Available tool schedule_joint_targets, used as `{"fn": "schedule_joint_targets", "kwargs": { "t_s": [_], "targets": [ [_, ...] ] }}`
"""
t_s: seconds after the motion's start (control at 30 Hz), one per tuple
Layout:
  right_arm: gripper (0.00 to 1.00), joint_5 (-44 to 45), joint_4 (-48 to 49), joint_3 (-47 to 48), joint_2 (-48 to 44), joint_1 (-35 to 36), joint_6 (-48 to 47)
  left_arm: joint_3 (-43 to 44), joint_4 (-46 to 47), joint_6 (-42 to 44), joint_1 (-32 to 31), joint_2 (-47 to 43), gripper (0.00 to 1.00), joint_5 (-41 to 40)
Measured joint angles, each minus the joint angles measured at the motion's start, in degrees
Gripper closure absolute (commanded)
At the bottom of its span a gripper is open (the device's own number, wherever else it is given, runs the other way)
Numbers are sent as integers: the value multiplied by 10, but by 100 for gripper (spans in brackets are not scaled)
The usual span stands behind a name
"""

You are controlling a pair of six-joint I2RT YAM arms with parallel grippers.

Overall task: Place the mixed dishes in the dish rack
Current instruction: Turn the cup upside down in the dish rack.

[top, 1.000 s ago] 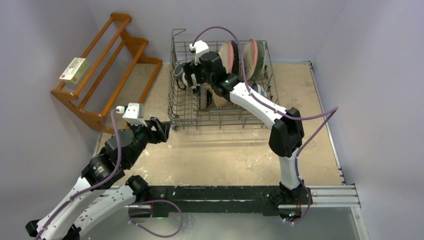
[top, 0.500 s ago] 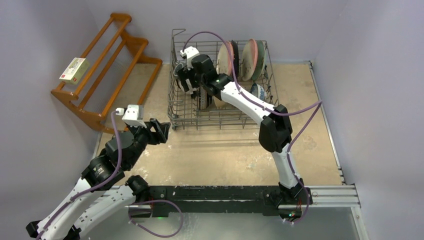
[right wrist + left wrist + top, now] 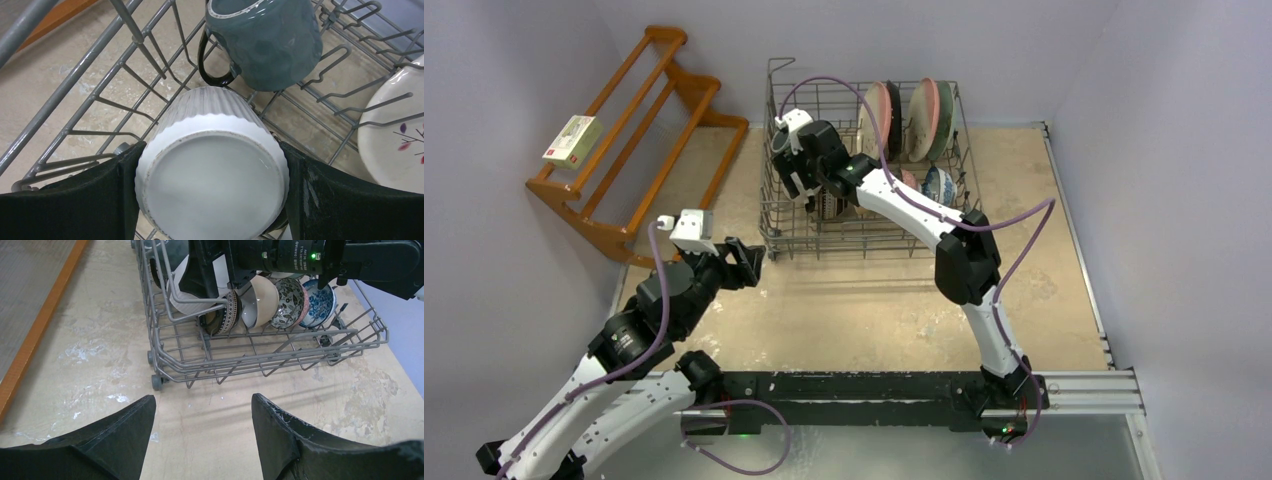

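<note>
My right gripper [image 3: 212, 200] grips the white ribbed ceramic mug [image 3: 210, 150] mouth-down for draining, low inside the grey wire dish rack [image 3: 864, 245] beside the dark teal mug [image 3: 270, 40], while my left gripper [image 3: 202, 430] waits open outside.

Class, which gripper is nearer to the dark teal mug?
Right. The right gripper, holding the white mug, is inside the dish rack beside the dark teal mug; the left gripper hovers outside the rack's near corner.

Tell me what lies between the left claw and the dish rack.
Only bare, stained table. The left wrist view shows the open left claw facing the near corner of the dish rack with nothing else between them.
</note>
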Motion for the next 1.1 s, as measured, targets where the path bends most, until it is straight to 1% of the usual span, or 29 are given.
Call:
{"fn": "schedule_joint_targets", "kwargs": {
  "t_s": [0.1, 0.2, 0.3, 0.4, 0.5, 0.63, 0.77, 0.83, 0.87, 1.1],
  "targets": [
    [73, 0, -5, 4, 7, 2, 0, 0, 0, 0, 0, 3, 32, 0],
    [57, 1, -6, 10, 15, 5, -2, 0, 0, 1, 0, 7, 32, 0],
    [49, 0, -11, 15, 17, 6, -2, 0, 0, 2, 0, 7, 31, 0],
    [35, 0, -14, 26, 24, 7, -2, 0, 0, 2, 0, 7, 31, 0],
    [26, 0, -15, 33, 29, 8, -2, 0, 0, 2, 0, 7, 31, 0],
    [17, 0, -15, 39, 33, 9, -2, 0, 0, 5, 0, 7, 31, 1],
    [14, 0, -16, 40, 33, 10, -2, -1, 0, 6, 0, 8, 31, 3],
    [4, 0, -16, 40, 33, 10, -2, -2, 0, 8, 0, 9, 31, 3],
    [1, 0, -16, 40, 33, 10, -2, -3, 0, 9, 0, 10, 31, 3],
    [1, -8, -7, 52, 35, 13, -4, -3, 0, 14, 0, 17, 31, 7]
  ]
}}
